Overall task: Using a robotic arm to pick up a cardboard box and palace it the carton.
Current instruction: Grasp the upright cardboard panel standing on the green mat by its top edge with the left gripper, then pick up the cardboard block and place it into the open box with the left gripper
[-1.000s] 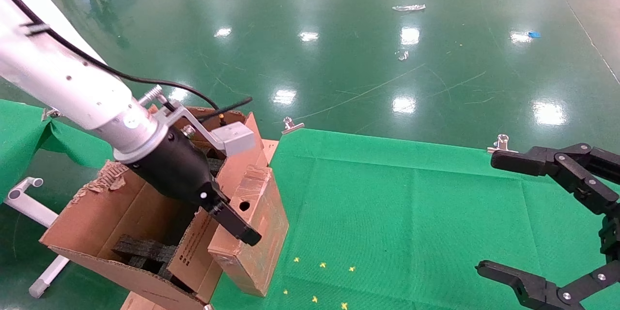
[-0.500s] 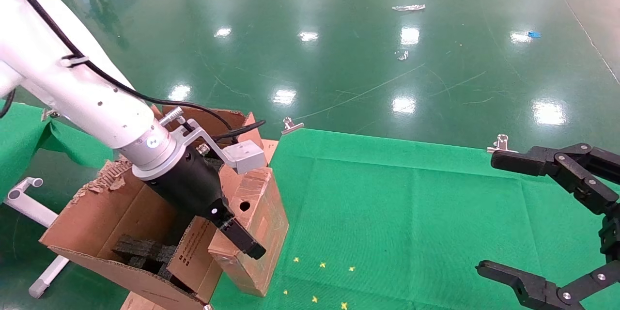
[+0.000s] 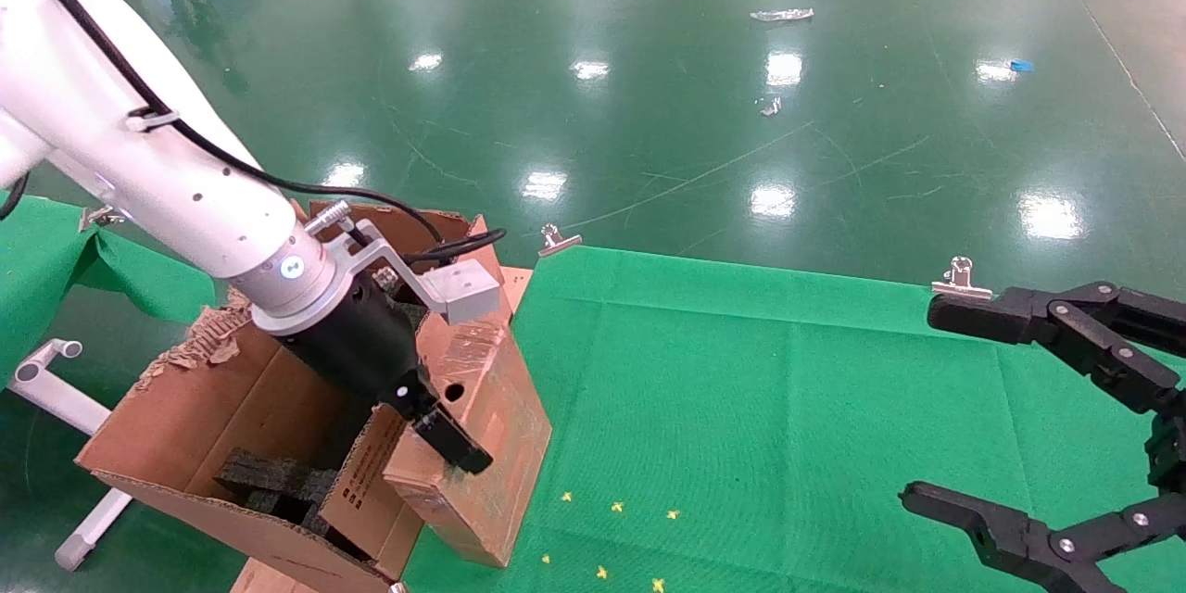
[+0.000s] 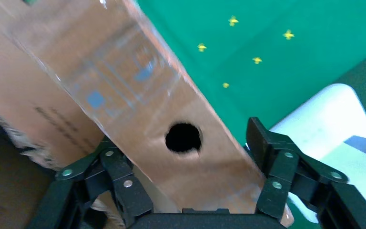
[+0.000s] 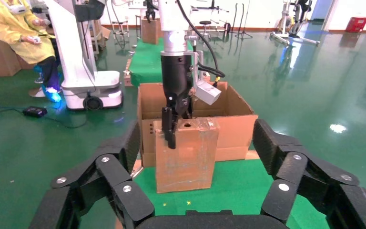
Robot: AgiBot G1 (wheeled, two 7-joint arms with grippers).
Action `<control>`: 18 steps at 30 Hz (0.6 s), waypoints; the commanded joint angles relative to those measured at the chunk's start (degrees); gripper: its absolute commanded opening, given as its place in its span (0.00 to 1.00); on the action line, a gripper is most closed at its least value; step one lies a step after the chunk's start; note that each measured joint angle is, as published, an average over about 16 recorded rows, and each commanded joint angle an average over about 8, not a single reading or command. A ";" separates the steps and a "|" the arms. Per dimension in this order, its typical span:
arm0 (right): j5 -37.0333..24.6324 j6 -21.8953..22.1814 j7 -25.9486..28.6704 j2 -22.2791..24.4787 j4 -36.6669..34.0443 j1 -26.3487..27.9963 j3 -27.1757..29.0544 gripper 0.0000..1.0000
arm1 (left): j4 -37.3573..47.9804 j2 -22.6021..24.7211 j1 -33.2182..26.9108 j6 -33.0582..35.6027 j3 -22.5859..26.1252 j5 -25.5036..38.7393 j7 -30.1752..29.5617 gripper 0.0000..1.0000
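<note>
The cardboard box (image 3: 496, 445), reddish-brown and wrapped in shiny tape with a round hole in its top face, stands at the left edge of the green table, leaning against the carton (image 3: 139, 431). My left gripper (image 3: 445, 431) on the white robotic arm (image 3: 167, 195) is shut on the box's top end. One finger (image 3: 459, 445) runs down its front face and the other is hidden behind it. In the left wrist view the fingers flank the box (image 4: 171, 95) beside its hole. My right gripper (image 3: 931, 408) hangs open over the table's right side, holding nothing.
The carton's flaps stand open and black foam inserts (image 3: 269, 477) lie inside. The green cloth table (image 3: 788, 408) bears small yellow marks (image 3: 611, 508) and metal clips (image 3: 559, 241) at its far edge. A white tube frame (image 3: 56, 389) stands left of the carton.
My left arm has drawn back a little toward the carton, and the box has shifted and tilted left with it. The right gripper has drifted slightly left.
</note>
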 commanded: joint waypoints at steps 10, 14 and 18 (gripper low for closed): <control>0.03 0.02 -0.02 0.02 0.00 0.01 -0.04 0.00 | -2.38 0.41 -0.22 -1.92 -0.01 2.00 2.43 0.00; 0.04 0.02 -0.03 0.02 0.00 0.01 -0.05 0.00 | -3.88 0.30 0.08 -2.57 -0.19 1.97 3.87 0.00; 0.05 0.03 -0.03 0.03 0.00 0.02 -0.07 0.00 | -6.19 -0.12 -0.04 -3.31 -0.70 1.72 5.55 0.00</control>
